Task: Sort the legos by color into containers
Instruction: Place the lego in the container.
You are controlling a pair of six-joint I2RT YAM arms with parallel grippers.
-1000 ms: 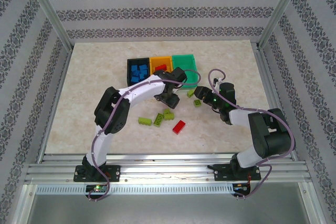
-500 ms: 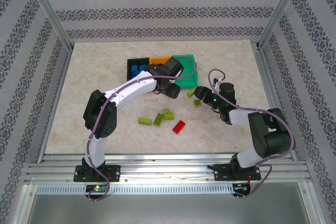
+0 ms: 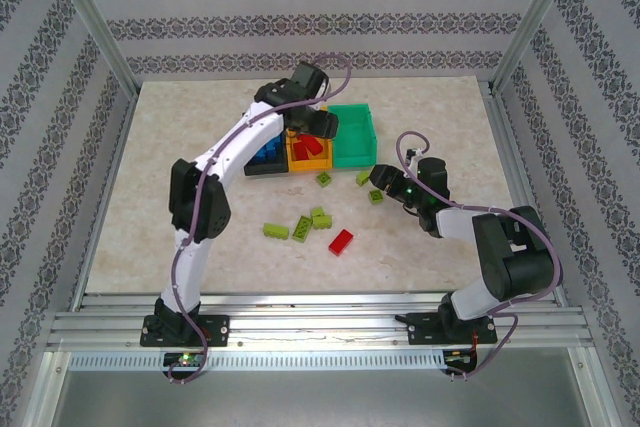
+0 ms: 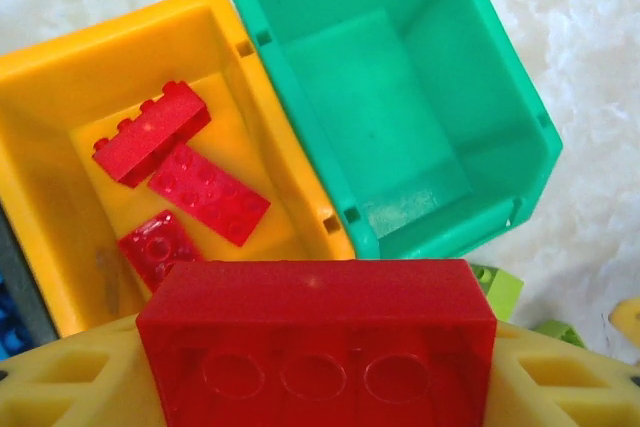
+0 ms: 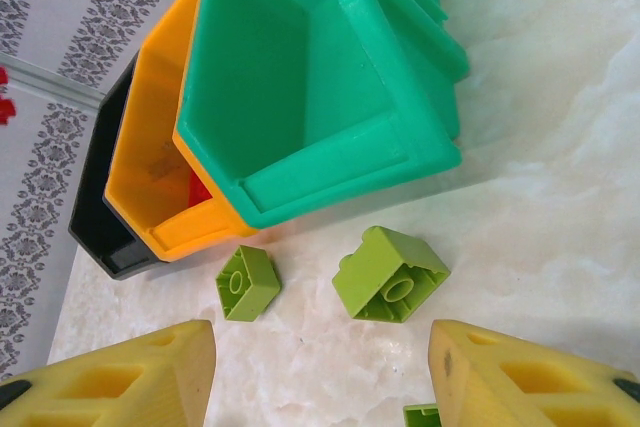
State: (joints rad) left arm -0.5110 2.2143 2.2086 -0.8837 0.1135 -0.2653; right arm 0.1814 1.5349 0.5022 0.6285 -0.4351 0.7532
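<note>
My left pincer (image 3: 318, 127) is pinching a red brick (image 4: 316, 332) end to end, so its long axis runs from finger to finger. It hangs over the near rim of the orange bin (image 4: 60, 77). That bin's floor, with three red bricks (image 4: 205, 192) on it, lies ahead and slightly left in the wrist view. The green bin (image 4: 500, 87) touches the orange bin's right wall, and my brick's right end reaches toward that wall. I judge a nudge deeper over the orange bin should come before letting go. My right pincer (image 5: 320, 362) is spread and empty. A lime brick (image 5: 390, 274) sits on the counter (image 5: 560, 147) just ahead of it, past the orange bin's green-bin side.
</note>
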